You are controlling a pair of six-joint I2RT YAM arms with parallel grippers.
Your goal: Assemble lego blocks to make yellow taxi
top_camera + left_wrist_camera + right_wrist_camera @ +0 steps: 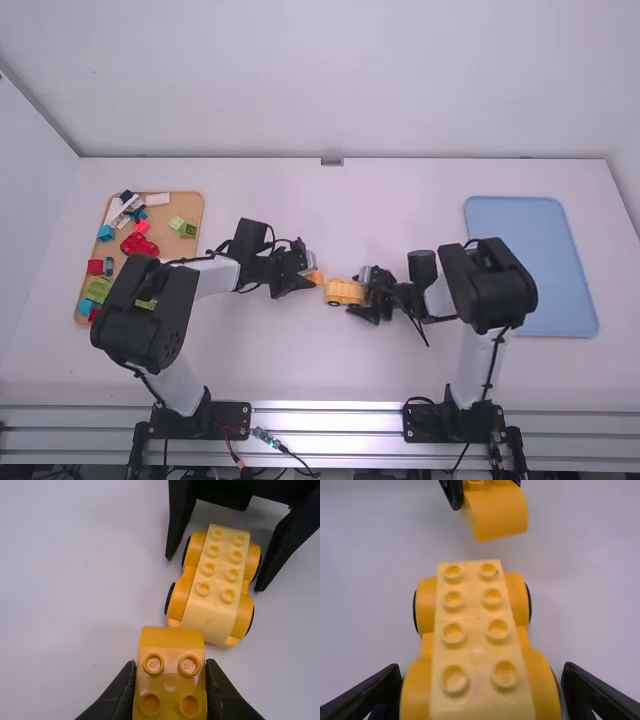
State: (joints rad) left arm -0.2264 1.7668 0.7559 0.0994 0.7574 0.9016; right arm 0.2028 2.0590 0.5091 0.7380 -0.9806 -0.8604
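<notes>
My left gripper point(308, 274) is mid-table, and in the left wrist view the left gripper point(171, 680) is shut on an orange-yellow block point(171, 650) with studs and a curved side. Beside it on the table stands the taxi base point(345, 292), a car with black-rimmed wheels and pale yellow studded bricks on top. My right gripper point(366, 292) is at the car's right end; in the right wrist view the right gripper point(482, 695) has its fingers apart, one on each side of the car point(475, 645). Slight gaps show between fingers and wheels. The held block is apart from the car.
A tan tray point(190, 203) at the far left holds several blocks in red, green, blue and white, with the left arm partly over it. At the right lies a blue tray point(530, 260), partly behind the right arm.
</notes>
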